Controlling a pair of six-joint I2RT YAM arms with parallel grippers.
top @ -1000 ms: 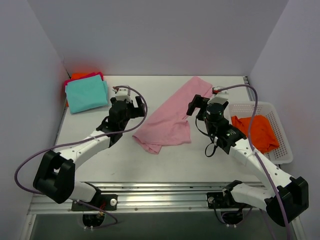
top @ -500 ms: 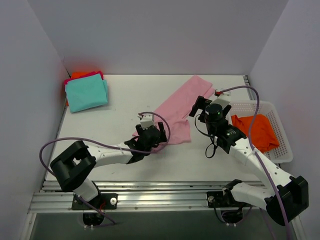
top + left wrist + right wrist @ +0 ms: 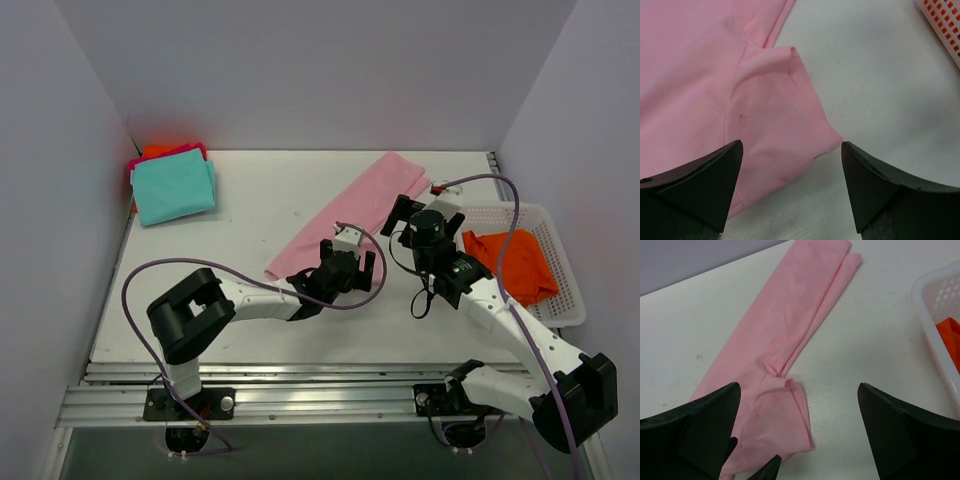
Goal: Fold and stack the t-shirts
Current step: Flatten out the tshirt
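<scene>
Poised over half-folded pink shirt (image 3: 350,210) with left tool (image 3: 347,270) and right tool (image 3: 398,214) wide, empty; done with teal-topped stack (image 3: 172,188); orange shirt (image 3: 506,264) to go.

Pink t-shirt (image 3: 700,90) is seen lying on white table (image 3: 880,85), sleeve hem creased. Left gripper (image 3: 790,150) is held over the sleeve, jaws spread wide. Basket (image 3: 942,25) corner is seen top right.
</scene>
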